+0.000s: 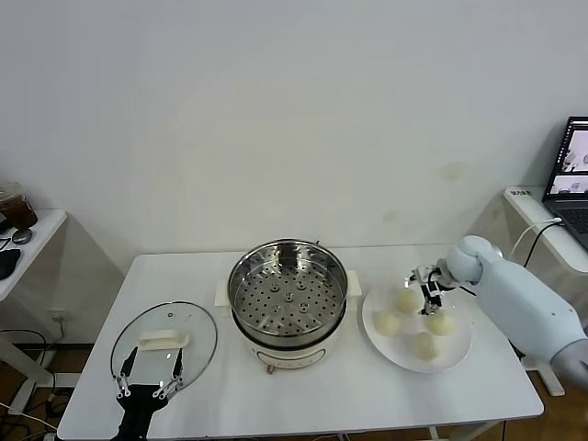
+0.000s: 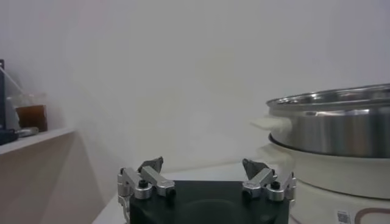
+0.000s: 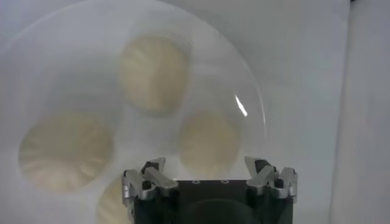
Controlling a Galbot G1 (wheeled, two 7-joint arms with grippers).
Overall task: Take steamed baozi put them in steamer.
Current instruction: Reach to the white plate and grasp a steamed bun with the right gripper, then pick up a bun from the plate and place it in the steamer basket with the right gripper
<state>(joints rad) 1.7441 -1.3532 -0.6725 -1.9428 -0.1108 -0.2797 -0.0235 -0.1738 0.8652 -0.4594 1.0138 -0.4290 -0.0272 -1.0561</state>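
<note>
Several cream-white steamed baozi (image 1: pixel 407 299) lie on a flat white plate (image 1: pixel 457 349) at the right of the table. My right gripper (image 1: pixel 427 292) hangs open just above them, over the plate's back part. In the right wrist view the baozi (image 3: pixel 152 73) fill the plate (image 3: pixel 244 73) below the open right gripper (image 3: pixel 206 163), and nothing is between its fingers. The steamer (image 1: pixel 288 299), a shiny steel pot with an empty perforated tray on a white base, stands mid-table. My left gripper (image 1: pixel 147 386) rests open at the front left, with the steamer (image 2: pixel 341 125) beside the left gripper (image 2: pixel 202 164).
A round glass lid (image 1: pixel 165 342) with a white handle lies on the table at the front left, under my left gripper. A side table with a brown cup (image 1: pixel 16 209) stands far left. A laptop (image 1: pixel 574 175) sits on a ledge far right.
</note>
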